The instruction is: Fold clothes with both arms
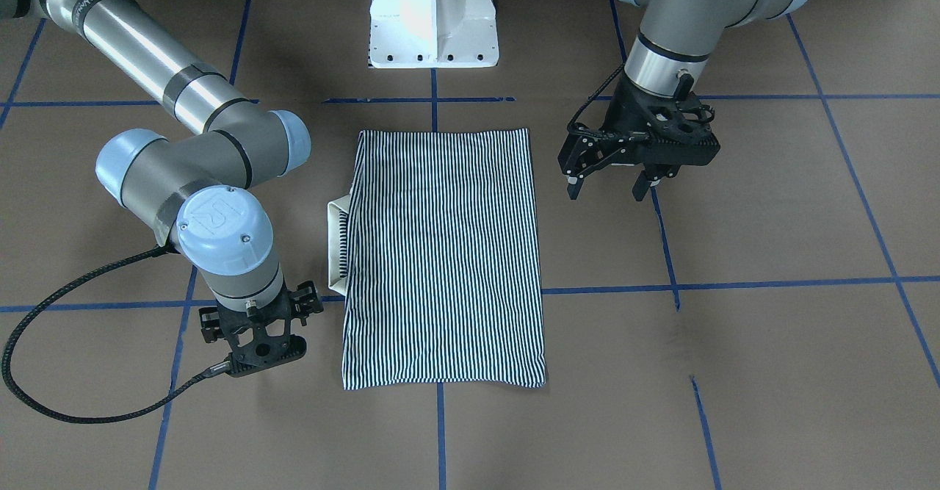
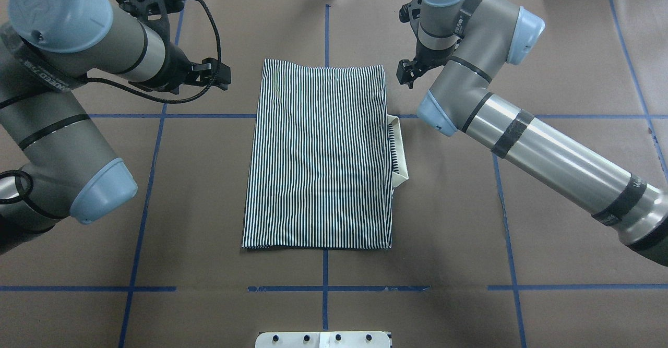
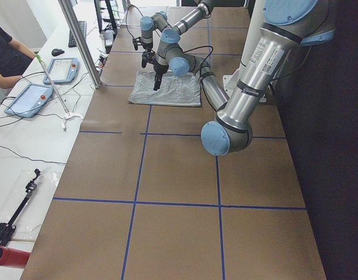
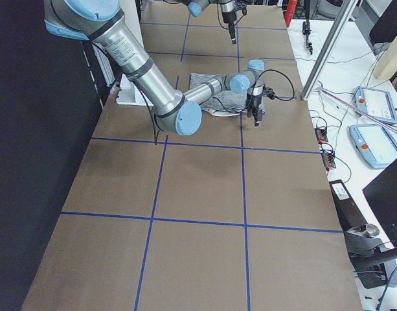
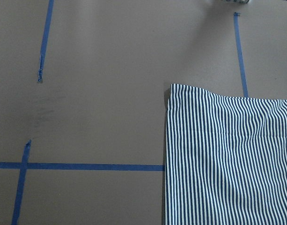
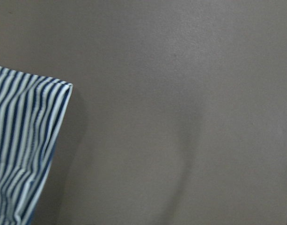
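Left end effector (image 1: 606, 189) hangs above bare desk (image 1: 771, 372) off the robot's-left side of the polo shirt (image 1: 444, 255), its two black fingers (image 1: 572, 187) spread apart with nothing between them and clear of the cloth. Off the opposite side of the shirt is the right end effector (image 1: 258, 339), seen from above with its fingers spread apart; it does not touch the fabric either. The shirt lies flat in the middle of the desk, folded into a tidy upright rectangle of navy-and-white stripes, with the white collar (image 1: 338, 240) poking out from under the edge nearest the right arm. Each wrist camera catches one striped corner against brown paper, and the left one also shows blue tape lines (image 5: 77, 166). A white pedestal base (image 1: 433, 20) stands at the robot's end of the desk
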`<move>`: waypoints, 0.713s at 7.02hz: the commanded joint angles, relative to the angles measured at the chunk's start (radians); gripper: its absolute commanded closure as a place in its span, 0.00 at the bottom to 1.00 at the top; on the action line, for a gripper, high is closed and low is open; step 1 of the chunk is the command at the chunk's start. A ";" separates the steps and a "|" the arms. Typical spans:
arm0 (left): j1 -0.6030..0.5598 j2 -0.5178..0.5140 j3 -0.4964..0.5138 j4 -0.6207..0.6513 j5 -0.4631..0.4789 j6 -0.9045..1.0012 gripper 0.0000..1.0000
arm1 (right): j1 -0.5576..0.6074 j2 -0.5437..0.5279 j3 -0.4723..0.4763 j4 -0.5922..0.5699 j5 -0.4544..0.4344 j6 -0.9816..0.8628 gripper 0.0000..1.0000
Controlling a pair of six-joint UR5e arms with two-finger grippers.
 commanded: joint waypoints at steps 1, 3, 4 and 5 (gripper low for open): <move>0.022 0.023 -0.015 -0.002 -0.085 -0.188 0.00 | -0.001 -0.063 0.189 -0.022 0.135 0.184 0.00; 0.268 0.040 -0.065 0.005 0.073 -0.538 0.00 | -0.068 -0.200 0.441 -0.050 0.145 0.416 0.00; 0.380 0.043 -0.056 0.033 0.144 -0.647 0.00 | -0.110 -0.235 0.506 -0.050 0.101 0.525 0.00; 0.436 0.043 -0.052 0.095 0.188 -0.721 0.00 | -0.162 -0.277 0.572 -0.050 0.026 0.590 0.00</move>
